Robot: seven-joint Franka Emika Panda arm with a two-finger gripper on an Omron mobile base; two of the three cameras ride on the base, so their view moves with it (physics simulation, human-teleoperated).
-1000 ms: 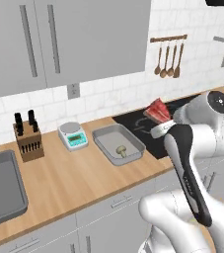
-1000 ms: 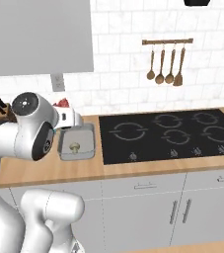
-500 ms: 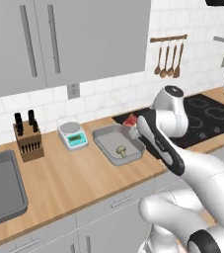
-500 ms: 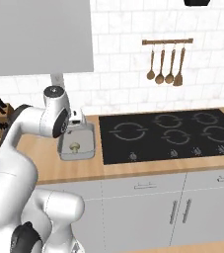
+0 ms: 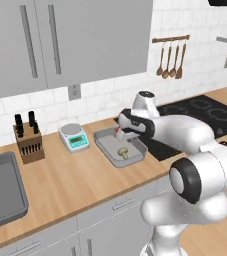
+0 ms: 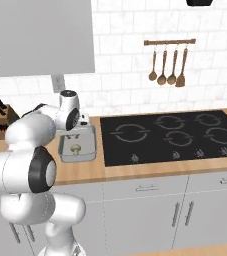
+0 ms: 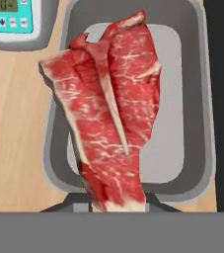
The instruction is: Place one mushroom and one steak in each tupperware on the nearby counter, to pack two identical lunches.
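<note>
My gripper [image 5: 119, 133] hangs just over the grey tupperware [image 5: 105, 150] on the counter [image 5: 70, 185], shut on a steak [image 5: 117, 131]. In the hand view the steak [image 7: 111, 113], red with pale fat edges, dangles from the gripper [image 7: 114, 200] and covers much of the tupperware [image 7: 52, 148] below. One mushroom [image 5: 122, 151] lies in the tray's near half. From the right base view the mushroom [image 6: 75, 148] sits in the tupperware [image 6: 85, 155], with the arm's head above the tray's far end. The tips themselves show on either side of the meat's near end.
A teal-faced kitchen scale [image 5: 75, 139] stands left of the tray, a knife block [image 5: 27, 140] further left, then a sink [image 5: 0, 197]. The black cooktop [image 5: 197, 112] borders the tray's right side. Wooden utensils [image 5: 170, 60] hang on the backsplash.
The arm has reached forward to over the tray and come lower, carrying the steak with it. The mushroom and tray have not moved.
</note>
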